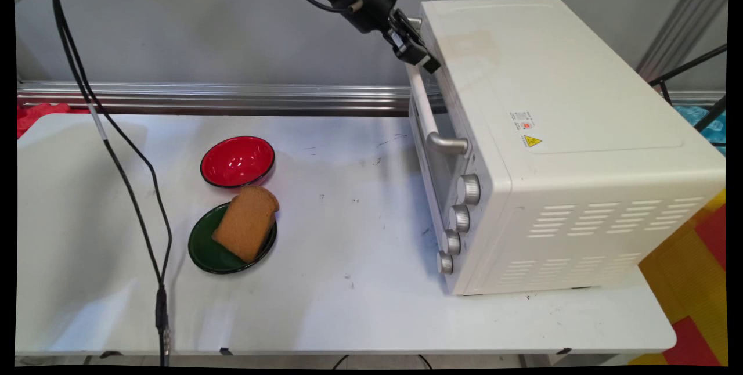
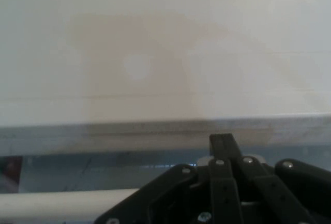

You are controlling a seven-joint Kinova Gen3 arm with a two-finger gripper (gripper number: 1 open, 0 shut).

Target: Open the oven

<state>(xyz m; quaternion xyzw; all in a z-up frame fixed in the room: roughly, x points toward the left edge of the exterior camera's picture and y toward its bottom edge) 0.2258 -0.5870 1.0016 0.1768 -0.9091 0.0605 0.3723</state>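
My black gripper [image 1: 428, 62] is up at the top front edge of a white toaster oven [image 1: 551, 102], just above the far end of its door handle [image 1: 426, 109]. The fingers look shut with nothing between them. The oven door [image 1: 436, 157] stands closed. In the hand view the gripper [image 2: 223, 140] points at the oven's top front edge [image 2: 129, 130], with the oven's white top [image 2: 155, 53] beyond it and the pale handle bar [image 2: 51, 200] at the lower left. I cannot tell whether the fingertips touch the door.
On the table's left half a brown slice of bread [image 1: 246, 221] lies on a green plate [image 1: 203, 252]. A red bowl [image 1: 238, 160] sits just behind it. Several silver knobs [image 1: 458, 218] run down the oven's front. Black cables [image 1: 145, 201] hang at the left.
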